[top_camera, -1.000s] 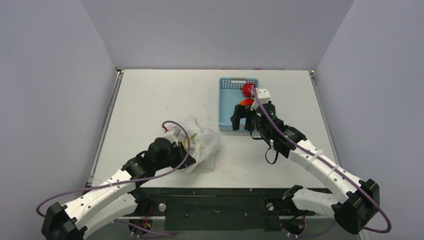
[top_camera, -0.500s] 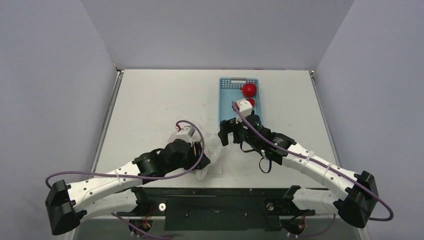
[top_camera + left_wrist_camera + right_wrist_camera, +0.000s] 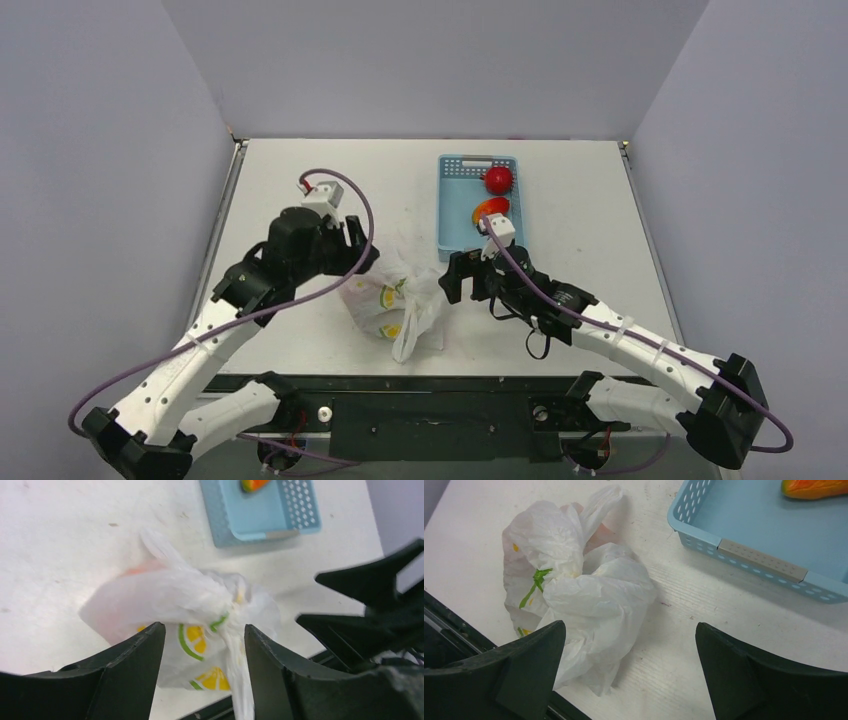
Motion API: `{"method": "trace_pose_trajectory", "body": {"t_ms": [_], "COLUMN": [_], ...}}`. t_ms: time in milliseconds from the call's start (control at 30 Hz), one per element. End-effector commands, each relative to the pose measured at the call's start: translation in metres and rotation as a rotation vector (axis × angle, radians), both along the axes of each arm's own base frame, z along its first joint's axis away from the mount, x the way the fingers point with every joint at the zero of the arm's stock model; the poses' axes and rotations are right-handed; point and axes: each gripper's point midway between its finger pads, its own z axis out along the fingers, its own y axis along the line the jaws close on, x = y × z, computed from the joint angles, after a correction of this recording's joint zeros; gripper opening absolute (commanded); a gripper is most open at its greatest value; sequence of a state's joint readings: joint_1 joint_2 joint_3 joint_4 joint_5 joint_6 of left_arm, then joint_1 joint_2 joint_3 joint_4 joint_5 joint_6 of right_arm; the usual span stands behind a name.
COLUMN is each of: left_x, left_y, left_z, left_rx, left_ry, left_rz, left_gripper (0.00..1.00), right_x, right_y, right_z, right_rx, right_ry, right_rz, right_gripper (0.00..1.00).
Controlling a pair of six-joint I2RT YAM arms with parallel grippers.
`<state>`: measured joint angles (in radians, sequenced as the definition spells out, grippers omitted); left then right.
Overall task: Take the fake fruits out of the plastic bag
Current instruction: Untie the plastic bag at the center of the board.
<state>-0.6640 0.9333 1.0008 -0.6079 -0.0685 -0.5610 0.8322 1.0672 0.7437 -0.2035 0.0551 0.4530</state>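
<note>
The plastic bag (image 3: pixel 393 300) lies crumpled on the table near the front edge, white with yellow citrus prints. The fake fruits are hidden inside it; only a faint orange-pink tint shows through the plastic bag (image 3: pixel 170 592). My left gripper (image 3: pixel 356 250) hangs just above and left of it, open, and the left wrist view shows the prints between the fingers of that gripper (image 3: pixel 204 627). My right gripper (image 3: pixel 452 281) stands wide open at the bag's right side. In the right wrist view the plastic bag (image 3: pixel 584 595) reaches the left finger of this gripper (image 3: pixel 630 625), with bare table in the gap.
A blue basket (image 3: pixel 447 205) stands behind the right gripper, holding a round red pomegranate (image 3: pixel 498 179) and an orange-red mango (image 3: pixel 490 208). The basket's near rim (image 3: pixel 759 560) is close to the right gripper. The table's front edge runs just below the bag.
My left gripper was shut low at the bag; it has opened, let go and risen to the back left. My right gripper came from the basket to the bag's right side.
</note>
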Motion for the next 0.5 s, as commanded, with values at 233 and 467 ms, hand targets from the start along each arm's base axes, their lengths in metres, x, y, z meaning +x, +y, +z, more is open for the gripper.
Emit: {"method": "trace_pose_trajectory", "body": {"t_ms": [233,467], "left_x": [0.076,0.069], "left_y": [-0.025,-0.031], "left_z": [-0.045,-0.071], "left_rx": [0.190,0.188], "left_ry": [-0.013,-0.008], "left_rz": [-0.346,-0.409], "left_gripper": [0.69,0.73], "right_x": [-0.010,-0.015], "right_y": [0.027,0.042], "right_z": [0.031,0.024], "right_rx": [0.323,0.354], "right_ry": [0.051,0.092], "right_rz": [-0.019,-0.005], "right_gripper": [0.97,0.95]}}
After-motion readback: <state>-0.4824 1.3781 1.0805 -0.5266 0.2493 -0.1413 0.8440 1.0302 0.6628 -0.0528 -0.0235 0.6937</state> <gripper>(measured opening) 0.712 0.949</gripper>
